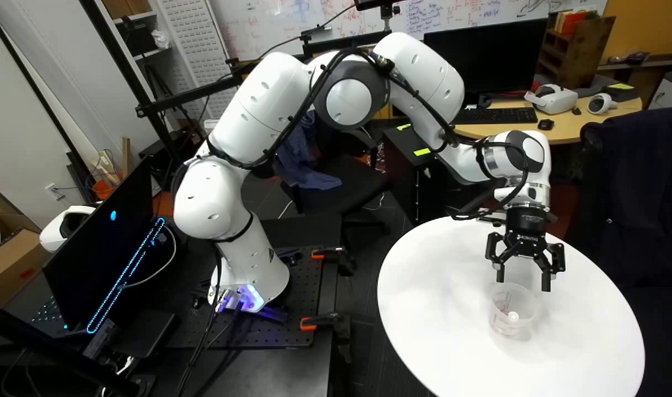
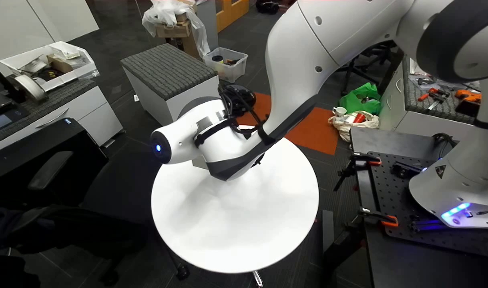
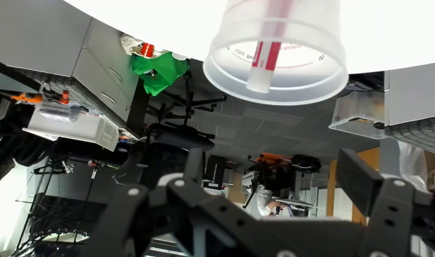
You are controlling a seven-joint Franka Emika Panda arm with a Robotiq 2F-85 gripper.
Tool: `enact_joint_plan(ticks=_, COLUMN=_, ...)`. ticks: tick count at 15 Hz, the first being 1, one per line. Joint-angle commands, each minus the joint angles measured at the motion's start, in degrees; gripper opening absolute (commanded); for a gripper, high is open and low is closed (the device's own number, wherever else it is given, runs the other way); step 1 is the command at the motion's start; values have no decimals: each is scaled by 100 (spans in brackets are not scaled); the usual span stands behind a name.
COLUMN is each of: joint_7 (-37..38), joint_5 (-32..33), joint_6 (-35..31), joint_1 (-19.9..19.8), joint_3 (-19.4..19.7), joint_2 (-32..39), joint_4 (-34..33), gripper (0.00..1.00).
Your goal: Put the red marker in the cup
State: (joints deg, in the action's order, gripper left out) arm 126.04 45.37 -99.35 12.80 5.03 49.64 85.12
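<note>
Red marker (image 3: 268, 50) is inside the cup (image 1: 522, 302), tilted, pale end up at the mouth. You see it best in the wrist view: white end within the ring of the rim, red-banded body running down behind the cloudy wall. Whether that end rises past the rim, you cannot tell. Cup upright on the round white table (image 1: 435, 298), mouth up, red print on it. Your gripper (image 1: 523, 278) points down at the cup's rim, seen in an exterior view; fingers (image 3: 360, 184) released, standing wide apart, a plain gap between them. The wrist view comes to you upside down, room on its head; in it the cup lies past the fingertips and apart from them. Your arm (image 1: 258, 110) arches high from its base on a black bench (image 1: 280, 372), over to the table. In an exterior view its wrist end (image 2: 227, 148) hangs above the tabletop and hides the gripper from you. Clamps (image 1: 331, 254) with orange tips sit along the bench edge in both exterior views. Laptop (image 1: 101, 237) near the base, blue light strip along it. Past the table you have a wooden desk (image 1: 490, 130) with a monitor (image 1: 487, 60), keyboard (image 1: 495, 116), mouse (image 1: 546, 124) and white goggles (image 1: 556, 102). On the floor, an orange mat (image 2: 314, 134) and, near it, a green bag (image 2: 362, 100).
</note>
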Motion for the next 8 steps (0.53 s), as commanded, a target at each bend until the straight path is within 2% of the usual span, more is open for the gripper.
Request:
enact_joint_plan(ticks=1, joint_7=177, joint_5=7, joint_6=0, joint_1=82, joint_3=0, joint_2=-440, joint_4=309, gripper=100)
enact_joint_plan(ticks=5, joint_7=581, joint_5=45, joint_6=-428, joint_1=45, joint_3=-33, joint_2=-908, joint_4=548, gripper=100)
enact_joint_plan(ticks=8, joint_7=980, joint_5=146, joint_6=-1207, joint_1=4, joint_3=-54, joint_2=-1298, joint_4=773, gripper=100)
